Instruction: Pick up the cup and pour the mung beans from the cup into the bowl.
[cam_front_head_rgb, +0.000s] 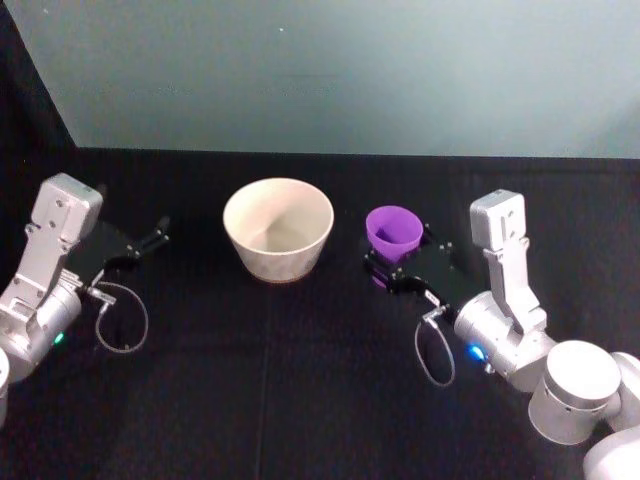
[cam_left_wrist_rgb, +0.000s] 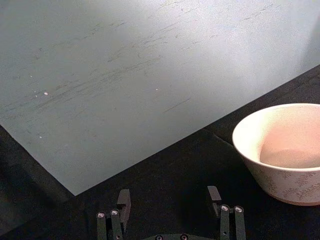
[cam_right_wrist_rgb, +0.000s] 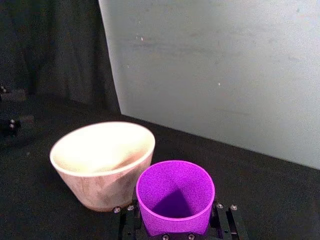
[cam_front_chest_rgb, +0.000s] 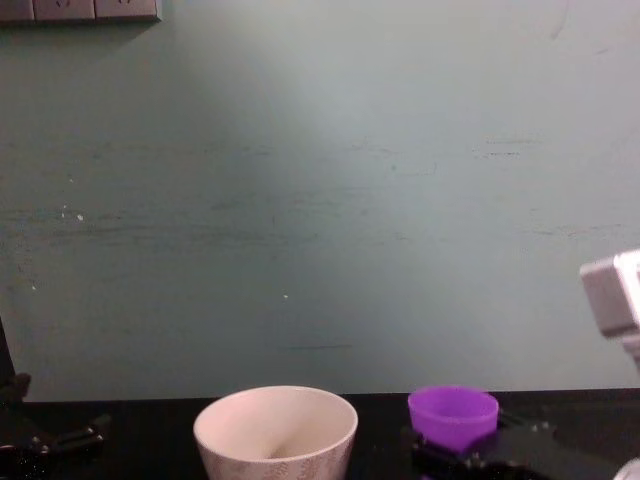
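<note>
The purple cup (cam_front_head_rgb: 393, 230) stands upright just right of the cream bowl (cam_front_head_rgb: 280, 262), a small gap between them. My right gripper (cam_front_head_rgb: 398, 258) is shut on the cup's lower half, with a finger on each side of the cup (cam_right_wrist_rgb: 175, 197). The cup's inside looks plain purple, and the mung beans are out of view. The leaf-patterned bowl (cam_right_wrist_rgb: 95, 190) sits on the black table at the middle. My left gripper (cam_front_head_rgb: 140, 248) hangs open and empty left of the bowl (cam_left_wrist_rgb: 290, 182), its fingertips (cam_left_wrist_rgb: 123, 200) spread wide. From the chest, cup (cam_front_chest_rgb: 453, 415) and bowl (cam_front_chest_rgb: 275, 450) stand side by side.
The black table (cam_front_head_rgb: 300, 400) ends at a teal wall (cam_front_head_rgb: 350, 70) close behind the bowl. A dark curtain (cam_right_wrist_rgb: 50, 50) hangs at the left side. Loose cable loops (cam_front_head_rgb: 122, 320) hang by each wrist. Bare tabletop stretches in front of the bowl.
</note>
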